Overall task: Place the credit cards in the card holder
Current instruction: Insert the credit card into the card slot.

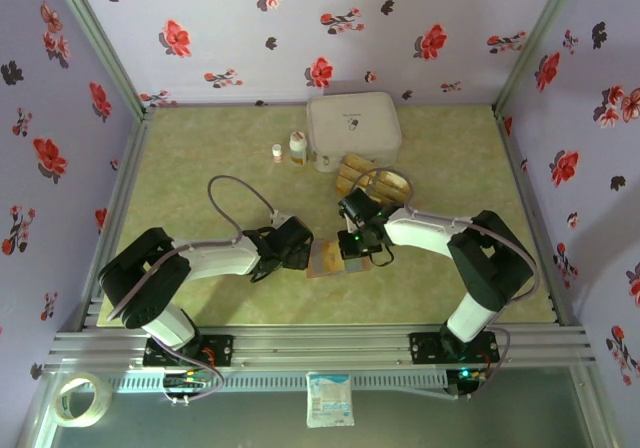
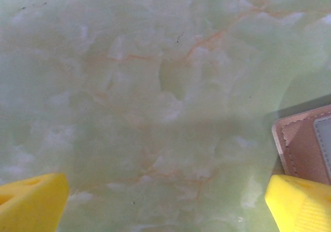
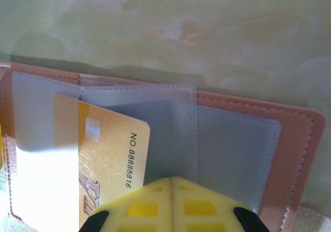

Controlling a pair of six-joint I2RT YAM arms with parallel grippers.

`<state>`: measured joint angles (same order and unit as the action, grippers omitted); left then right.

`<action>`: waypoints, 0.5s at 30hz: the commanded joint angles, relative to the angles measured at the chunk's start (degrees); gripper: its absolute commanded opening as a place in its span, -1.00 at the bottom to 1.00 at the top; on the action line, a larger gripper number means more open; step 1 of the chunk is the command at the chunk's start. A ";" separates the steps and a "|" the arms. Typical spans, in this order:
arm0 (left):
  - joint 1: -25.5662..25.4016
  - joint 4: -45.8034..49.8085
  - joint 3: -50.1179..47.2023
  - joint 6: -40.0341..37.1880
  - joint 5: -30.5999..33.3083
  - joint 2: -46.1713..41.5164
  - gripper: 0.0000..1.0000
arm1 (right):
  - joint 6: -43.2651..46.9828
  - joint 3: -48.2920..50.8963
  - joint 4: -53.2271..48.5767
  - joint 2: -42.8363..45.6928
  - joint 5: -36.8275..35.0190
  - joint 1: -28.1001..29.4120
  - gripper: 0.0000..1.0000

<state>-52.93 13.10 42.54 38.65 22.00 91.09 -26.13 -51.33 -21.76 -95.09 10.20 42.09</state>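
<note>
The card holder lies open on the table, reddish-brown outside with a pale blue-grey lining, and shows between the two grippers as the card holder. One golden credit card lies flat on its left half, the upper left corner tucked under a translucent sleeve. My right gripper is shut just above the holder, fingertips pressed together beside the card's right edge, nothing clamped between them. My left gripper stands wide open over bare table, its right fingertip next to the holder's corner.
A white zip case stands at the back, with more golden cards in a rack in front of it. Two small bottles are left of the case. A tape roll lies below the table's front rail.
</note>
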 commanded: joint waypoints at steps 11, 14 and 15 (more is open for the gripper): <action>0.10 0.61 0.96 -0.49 -0.55 0.65 0.99 | 1.67 -3.02 -7.96 4.36 -7.69 0.43 -0.76; 0.19 1.67 0.87 -0.38 -0.13 -0.92 0.99 | 1.96 -3.38 -8.56 4.87 -7.50 0.28 -0.75; 0.17 2.03 0.82 -0.40 -0.03 -1.22 0.99 | 2.04 -3.58 -8.49 4.58 -7.24 0.25 -0.75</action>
<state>-52.93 13.74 42.72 38.68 22.02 90.78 -25.39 -53.30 -27.88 -91.44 4.67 42.63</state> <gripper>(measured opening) 0.997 0.125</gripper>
